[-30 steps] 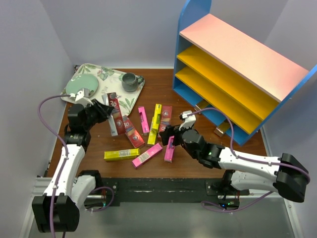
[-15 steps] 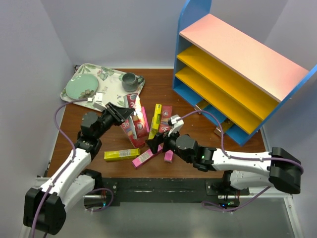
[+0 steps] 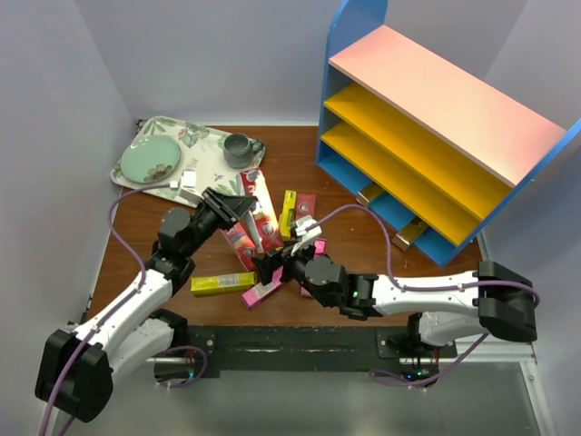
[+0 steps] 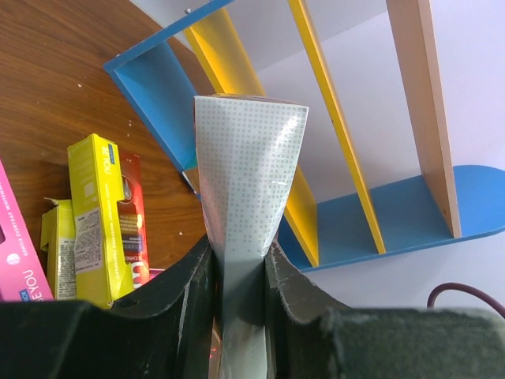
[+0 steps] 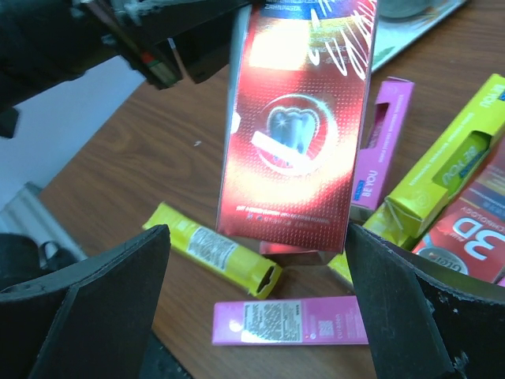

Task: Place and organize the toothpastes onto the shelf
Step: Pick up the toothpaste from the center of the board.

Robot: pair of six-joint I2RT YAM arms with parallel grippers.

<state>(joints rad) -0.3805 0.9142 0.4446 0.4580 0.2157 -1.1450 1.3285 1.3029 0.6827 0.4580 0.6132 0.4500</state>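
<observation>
My left gripper (image 3: 234, 207) is shut on the middle of a dark red toothpaste carton (image 3: 260, 207) and holds it above the pile. The left wrist view shows the carton's silver dotted side (image 4: 251, 166) squeezed between the jaws of the left gripper (image 4: 241, 254). My right gripper (image 3: 270, 268) is open above the pile. In its wrist view the red carton (image 5: 300, 134) hangs ahead of the right gripper (image 5: 256, 235), apart from both fingers. Loose toothpastes lie below: yellow (image 3: 221, 283), pink (image 3: 269, 286), another yellow (image 3: 288, 211). The shelf (image 3: 436, 118) stands at the back right.
A floral tray (image 3: 204, 145) with a green plate (image 3: 152, 162) and a grey cup (image 3: 238, 149) sits at the back left. Small cartons (image 3: 410, 233) lie at the shelf's foot. Grey walls close in left and right.
The left arm has swung right from beside the tray, carrying the red carton over the pile. The right arm has slid left toward it, jaws still wide.
</observation>
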